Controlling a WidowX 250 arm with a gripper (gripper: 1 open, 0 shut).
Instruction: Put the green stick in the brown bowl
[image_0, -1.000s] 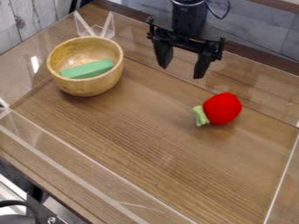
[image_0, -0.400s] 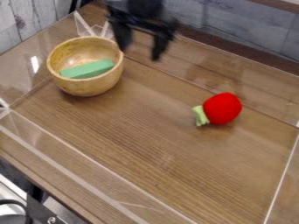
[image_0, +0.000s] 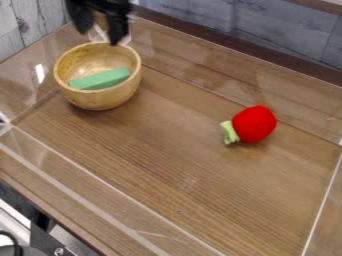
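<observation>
A: In the camera view, what does the brown bowl (image_0: 99, 74) hold?

B: The green stick (image_0: 103, 78). It lies flat on the pale inside of the bowl, slanted, one end toward the right wall and the other toward the left. Nothing else is in the bowl.

A: And the gripper (image_0: 104, 28)?

B: It hangs just behind the bowl, at the top edge of the picture, dark and somewhat blurred. Its fingers stand apart and they grip nothing; they are clear of the bowl's rim.

A: What else is near the bowl?

B: A red ball-shaped fruit (image_0: 253, 123) with a small green stem lies well to the right of the bowl and a little nearer the camera, on its own.

A: The surface?

B: The bowl stands on a wooden table (image_0: 160, 170) with dark-brown grain, toward its back left corner. Low clear plastic walls (image_0: 80, 185) fence the table. Behind the bowl runs a wall of grey weathered planks (image_0: 267, 30).
</observation>
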